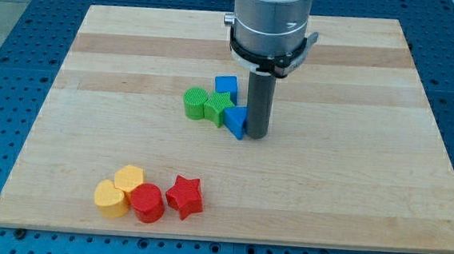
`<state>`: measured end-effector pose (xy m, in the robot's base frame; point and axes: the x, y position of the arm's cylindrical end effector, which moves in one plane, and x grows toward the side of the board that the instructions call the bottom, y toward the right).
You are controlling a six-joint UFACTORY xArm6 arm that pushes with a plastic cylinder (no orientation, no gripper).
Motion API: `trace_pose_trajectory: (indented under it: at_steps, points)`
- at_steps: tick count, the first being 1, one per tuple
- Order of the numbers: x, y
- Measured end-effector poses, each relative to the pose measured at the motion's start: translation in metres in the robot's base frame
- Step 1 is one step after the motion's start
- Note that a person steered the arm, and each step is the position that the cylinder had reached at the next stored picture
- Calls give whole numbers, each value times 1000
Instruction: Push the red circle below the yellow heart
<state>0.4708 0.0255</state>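
Observation:
The red circle [147,202] sits near the view's bottom left, touching a yellow heart [111,198] on its left and a second yellow block [129,179] above-left. A red star [184,196] touches the circle's right side. My tip [256,135] is far up and to the right of them, at the middle of the board, right beside a blue triangle [236,121].
A green circle [195,104], a green star-like block [217,108] and a blue cube [227,86] cluster left of my tip. The wooden board [351,192] lies on a blue perforated table.

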Motion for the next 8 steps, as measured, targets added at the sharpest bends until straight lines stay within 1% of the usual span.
trace_pose_trajectory:
  at_steps: [4,5,7,8]
  points:
    - [5,1]
    - [27,2]
    - [101,2]
    - [130,-12]
